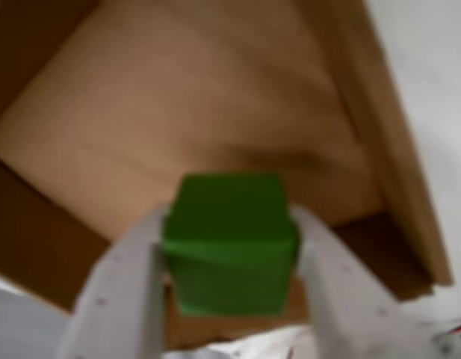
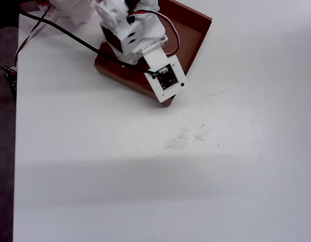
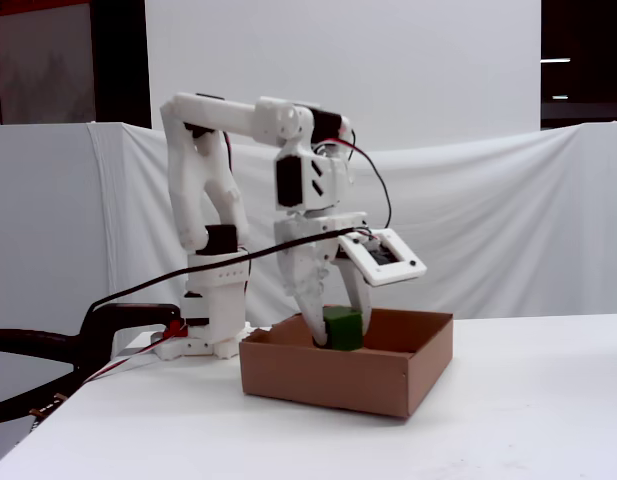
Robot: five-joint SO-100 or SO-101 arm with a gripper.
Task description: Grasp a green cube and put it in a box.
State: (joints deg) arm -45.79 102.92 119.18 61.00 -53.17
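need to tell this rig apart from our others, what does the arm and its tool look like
The arm is white plastic with black servo blocks at its joints. Black and red cables loop along it, and a thick black cable trails off across the table. The tool has two pale, flat white fingers. A white square camera plate sits beside it.

The wrist view is blurred throughout, while in the overhead view the green cube is hidden and the box (image 2: pixel 195 38) partly covered by the arm (image 2: pixel 137 38).

Blurred, soft-focus wrist view; bright, even light, pale glare across overhead view
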